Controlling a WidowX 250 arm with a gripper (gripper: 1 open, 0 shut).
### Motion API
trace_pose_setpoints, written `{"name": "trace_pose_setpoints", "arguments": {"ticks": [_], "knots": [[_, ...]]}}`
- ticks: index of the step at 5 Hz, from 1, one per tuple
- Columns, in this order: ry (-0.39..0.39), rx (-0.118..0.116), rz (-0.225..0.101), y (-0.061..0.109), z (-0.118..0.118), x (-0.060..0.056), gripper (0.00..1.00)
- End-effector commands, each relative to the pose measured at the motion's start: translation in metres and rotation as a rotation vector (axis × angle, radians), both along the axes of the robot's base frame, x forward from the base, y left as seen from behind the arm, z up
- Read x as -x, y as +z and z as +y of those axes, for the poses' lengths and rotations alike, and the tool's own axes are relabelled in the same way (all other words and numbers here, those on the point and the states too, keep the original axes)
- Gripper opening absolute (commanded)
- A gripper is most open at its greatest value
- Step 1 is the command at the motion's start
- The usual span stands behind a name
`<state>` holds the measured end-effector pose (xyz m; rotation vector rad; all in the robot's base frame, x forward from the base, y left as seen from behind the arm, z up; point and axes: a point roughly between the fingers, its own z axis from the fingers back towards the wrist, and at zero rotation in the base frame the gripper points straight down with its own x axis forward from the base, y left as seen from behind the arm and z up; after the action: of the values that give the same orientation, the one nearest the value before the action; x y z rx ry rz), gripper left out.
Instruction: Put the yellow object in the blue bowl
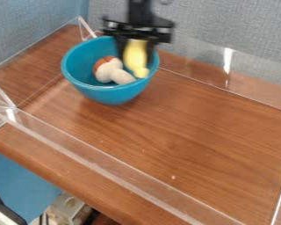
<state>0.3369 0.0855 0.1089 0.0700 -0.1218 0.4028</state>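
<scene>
The bowl stands on the table toward its far left part, near the back wall. The mushroom toy lies inside the bowl, on its left side, as far as the blurred view shows.

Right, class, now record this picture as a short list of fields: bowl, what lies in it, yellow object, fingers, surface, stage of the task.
bowl: round, blue, at the table's far side
in the bowl: red-and-white mushroom-shaped toy
yellow object: banana-shaped, hanging from the fingers, in line with the bowl's right part; whether it touches the bowl cannot be told
fingers: closed on the yellow object, blurred
surface: brown wooden table
stage: yellow object at the bowl, not yet released
</scene>
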Motion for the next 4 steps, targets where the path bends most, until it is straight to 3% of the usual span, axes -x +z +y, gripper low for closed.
{"name": "trace_pose_setpoints", "arguments": {"ticks": [1,2,3,4], "knots": [[-0.061,-0.004,-0.069,0.016,0.023,-0.006,0.0],[0.003,-0.005,-0.064,0.014,0.032,-0.002,1.0],[0.062,0.004,-0.076,0.023,0.037,0.004,0.0],[0.088,0.011,-0.083,0.018,0.033,0.0,0.0]]}}
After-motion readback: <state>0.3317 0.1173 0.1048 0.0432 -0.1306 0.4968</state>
